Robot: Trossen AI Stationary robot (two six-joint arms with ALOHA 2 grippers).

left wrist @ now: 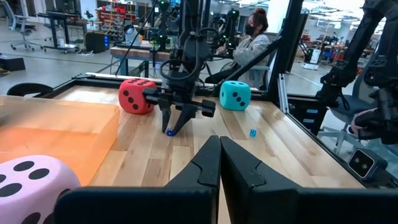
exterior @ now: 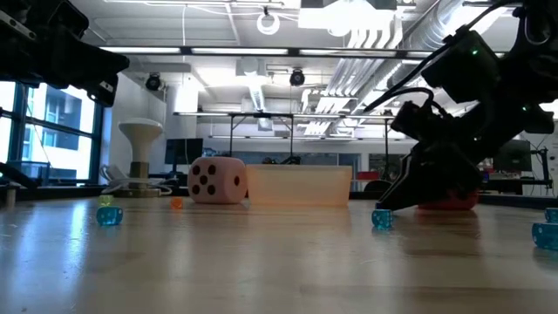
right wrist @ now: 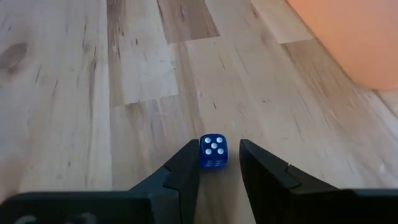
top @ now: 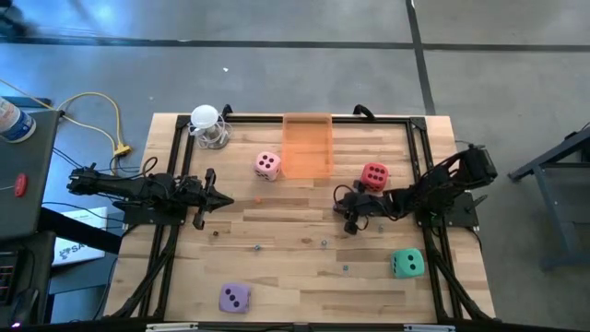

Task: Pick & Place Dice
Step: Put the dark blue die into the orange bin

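On a wooden table point(top: 295, 249), the right tool point(right wrist: 217, 171) points down at the boards, its fingers narrowed around a small blue die point(right wrist: 213, 151) that sits on the table between them. The left tool point(left wrist: 219, 163) hovers closed, well apart. A pink die point(top: 267, 165) sits beside an orange tray point(top: 306, 140); a red die point(top: 374, 174) lies just behind the right tool, a teal die point(top: 407, 263) near the right edge, a purple die point(top: 234, 297) near the front.

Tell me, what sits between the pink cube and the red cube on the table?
The orange tray stands between the pink cube and the red cube, as the high view shows.
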